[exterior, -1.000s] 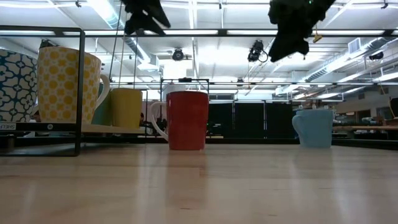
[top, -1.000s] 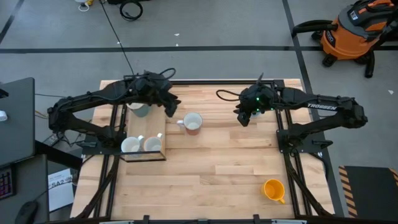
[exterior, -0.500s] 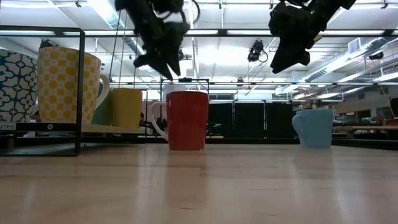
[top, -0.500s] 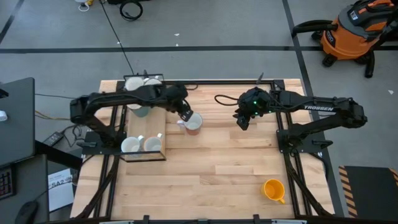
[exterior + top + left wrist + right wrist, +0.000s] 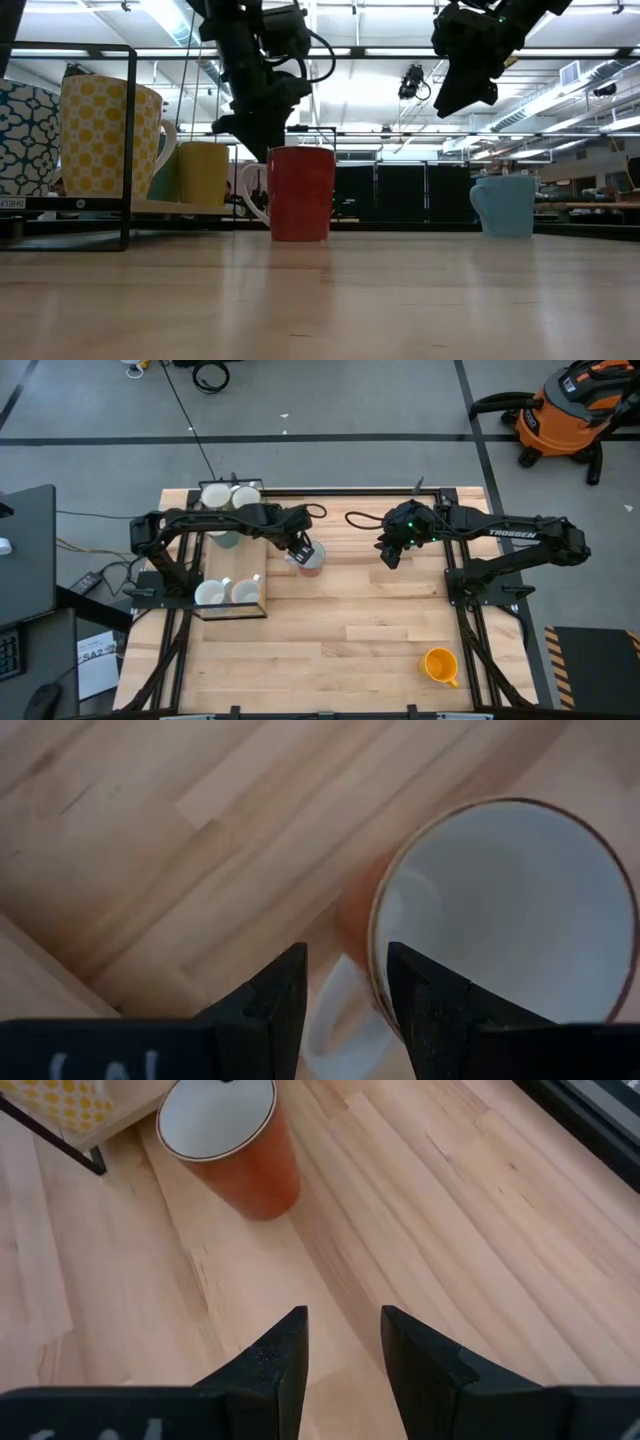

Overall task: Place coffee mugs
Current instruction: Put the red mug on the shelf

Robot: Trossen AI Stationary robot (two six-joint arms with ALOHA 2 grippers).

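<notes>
The wooden table [image 5: 340,640] is carrying everything, with a black wire rack [image 5: 232,612] sitting along its left side. The left arm is reaching from the left edge across the rack toward the table's middle, and the left gripper [image 5: 303,550] is hanging just above the orange mug [image 5: 311,559], which is standing upright a little right of the rack near the table's centre. In the left wrist view the two dark fingers [image 5: 278,995] are standing apart over the mug's near rim and white handle, clamping nothing, so the claw is released; the low view is showing the same gripper [image 5: 262,140] poised just over the mug's [image 5: 301,194] top edge, and whether it is touching cannot be told. The right arm is stretching in from the right edge, its right gripper [image 5: 390,554] waiting in the air over bare wood, well apart from the orange mug on its left; its fingers [image 5: 283,1360] are standing apart with nothing between them, so it too is released. On the rack, two white-looking mugs [image 5: 228,592] are sitting side by side at its near end, a teal mug [image 5: 227,538] is showing partly under the left arm, and two more mugs [image 5: 230,495] are standing at the far end. A yellow-orange mug [image 5: 440,665] is standing upright near the right front corner. In the low view a light blue mug [image 5: 505,205] is standing upright to the right of the orange one.
</notes>
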